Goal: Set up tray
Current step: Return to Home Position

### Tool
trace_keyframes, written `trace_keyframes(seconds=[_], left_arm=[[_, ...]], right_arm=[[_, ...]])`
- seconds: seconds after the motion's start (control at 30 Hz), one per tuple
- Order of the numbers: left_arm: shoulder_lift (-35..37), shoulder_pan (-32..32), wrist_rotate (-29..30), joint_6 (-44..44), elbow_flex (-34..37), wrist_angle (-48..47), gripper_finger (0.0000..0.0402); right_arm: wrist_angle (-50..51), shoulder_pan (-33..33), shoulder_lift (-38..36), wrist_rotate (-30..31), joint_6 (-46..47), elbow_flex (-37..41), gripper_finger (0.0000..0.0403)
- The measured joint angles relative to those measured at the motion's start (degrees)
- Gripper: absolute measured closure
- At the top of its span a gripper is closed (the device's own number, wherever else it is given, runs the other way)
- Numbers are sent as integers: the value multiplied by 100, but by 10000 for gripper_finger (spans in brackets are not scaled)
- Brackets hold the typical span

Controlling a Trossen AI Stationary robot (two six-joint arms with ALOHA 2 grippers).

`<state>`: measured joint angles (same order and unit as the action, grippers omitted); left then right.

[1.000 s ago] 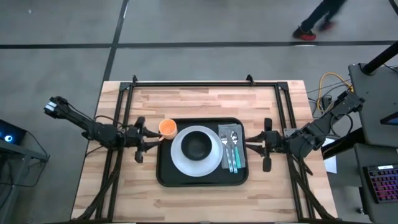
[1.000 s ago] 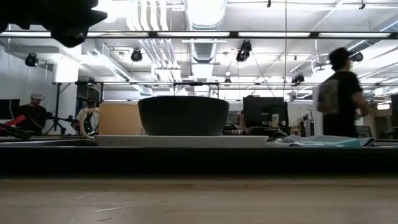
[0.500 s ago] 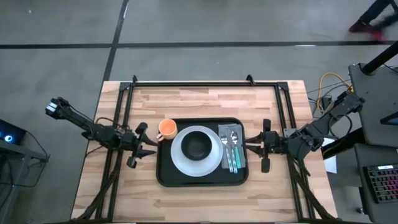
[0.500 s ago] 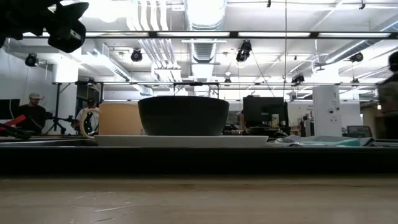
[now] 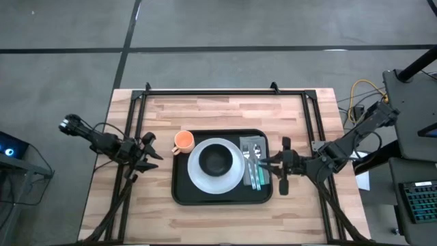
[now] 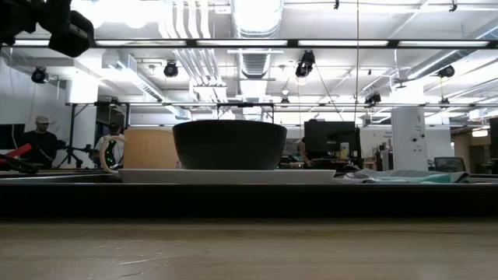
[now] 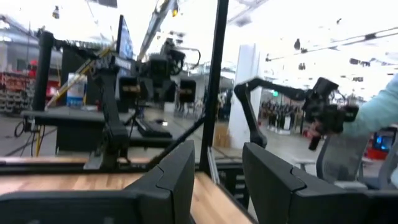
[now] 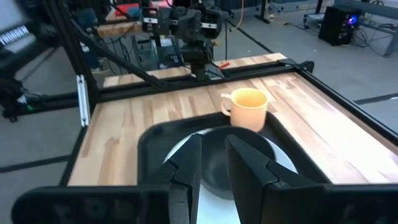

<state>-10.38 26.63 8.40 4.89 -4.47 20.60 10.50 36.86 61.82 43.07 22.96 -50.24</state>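
Observation:
The black tray [image 5: 183, 191] lies at the table's middle. On it rest a white plate [image 5: 196, 171] with a dark bowl [image 5: 216, 161], an orange cup [image 5: 183, 142] at its far left corner, and a grey napkin [image 5: 262, 146] bearing cutlery [image 5: 254, 167] along its right side. My left gripper [image 5: 151, 152] hovers left of the tray, apart from the cup, open and tipped up; the left wrist view shows nothing between its fingers [image 7: 217, 180]. My right gripper [image 5: 268, 167] hovers over the tray's right edge beside the napkin, narrowly open [image 8: 214, 165] and holding nothing.
A black metal frame [image 5: 225, 91] runs along the table's far edge and down both sides. Bare wood [image 5: 225, 113] lies between the tray and the far rail, and more lies toward the near edge [image 5: 218, 222]. In the low view the bowl [image 6: 229, 144] and cup [image 6: 148, 148] rise above the tray's rim.
My left gripper has drawn back from the orange cup toward the table's left edge and tipped upward; the cup stays put. My right gripper has moved toward the tray, reaching over its right edge by the napkin. A person passing beyond the table has left view.

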Motion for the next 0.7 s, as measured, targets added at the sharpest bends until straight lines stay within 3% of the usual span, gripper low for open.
trace_keyframes(seconds=[0.17, 0.33, 0.7], left_arm=[[251, 0, -101, -102, 83, -42, 284], [585, 0, -133, -108, 233, -31, 284], [1015, 0, -145, -138, 376, -127, 284]], right_arm=[[-385, 0, 190, -83, -22, 0, 339], [-395, 0, 206, -586, -4, 0, 339], [-399, 0, 199, -608, -4, 0, 339]])
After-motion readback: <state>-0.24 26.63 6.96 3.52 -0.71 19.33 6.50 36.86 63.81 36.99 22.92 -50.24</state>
